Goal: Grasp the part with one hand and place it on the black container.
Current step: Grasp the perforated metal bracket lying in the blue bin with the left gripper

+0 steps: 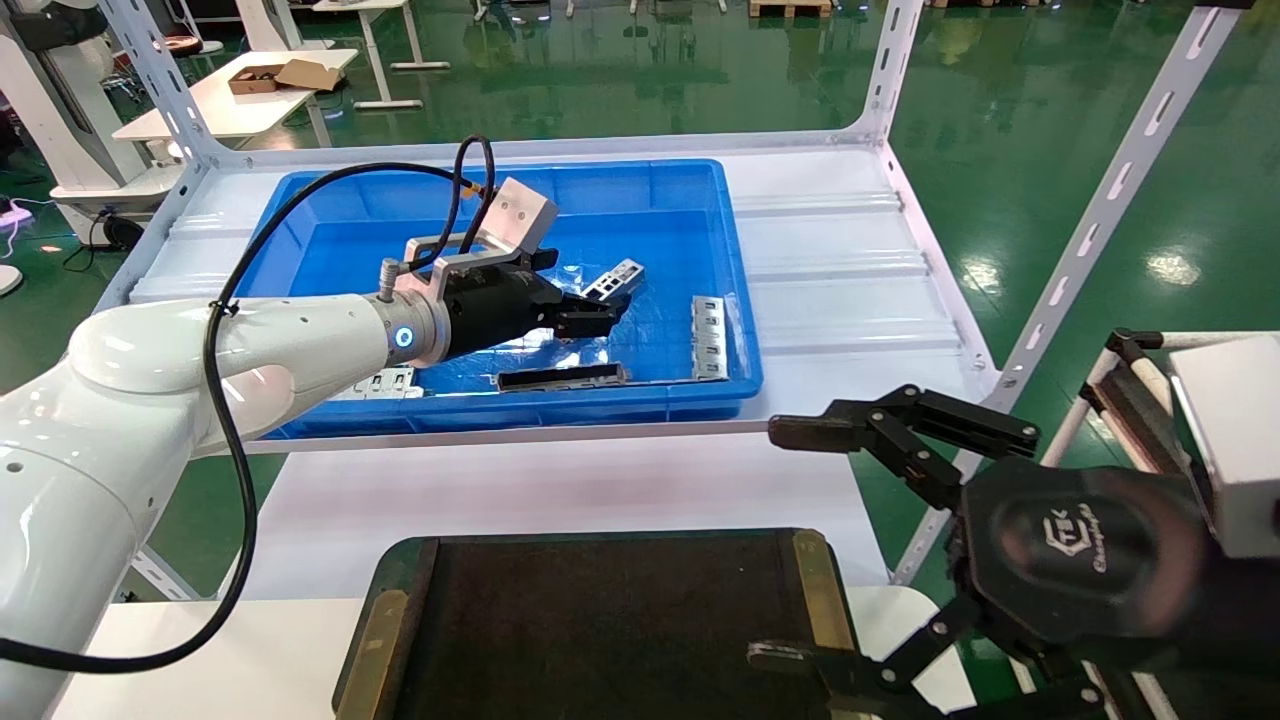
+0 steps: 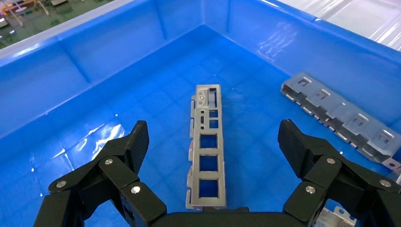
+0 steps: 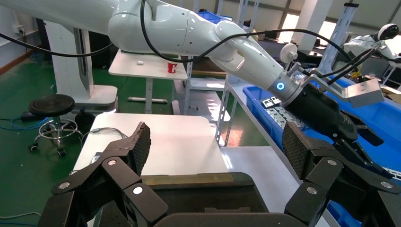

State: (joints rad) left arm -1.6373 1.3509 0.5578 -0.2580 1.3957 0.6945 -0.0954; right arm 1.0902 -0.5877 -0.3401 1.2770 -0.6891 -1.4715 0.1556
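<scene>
Left hand spread wide over the part in the blue bin, nothing gripped.

From my seat I see the left hand [image 2: 210,144] reaching into the blue bin [image 1: 700,385] with its fingers [image 2: 135,142] spread far apart, touching nothing. The part [image 2: 206,146], a slim silver strip with a row of square windows, lies flat on the bin floor directly under the hand, running lengthwise between the two fingers with blue floor showing on either side. A wider grey tabbed plate [image 2: 340,116] lies beyond the hand's far finger, near the bin wall, well apart from the part. The right hand [image 1: 800,540] hangs fully open and empty above the near corner of the black container [image 1: 600,620], which sits on the white worktop [image 1: 560,490] in front of the bin.
</scene>
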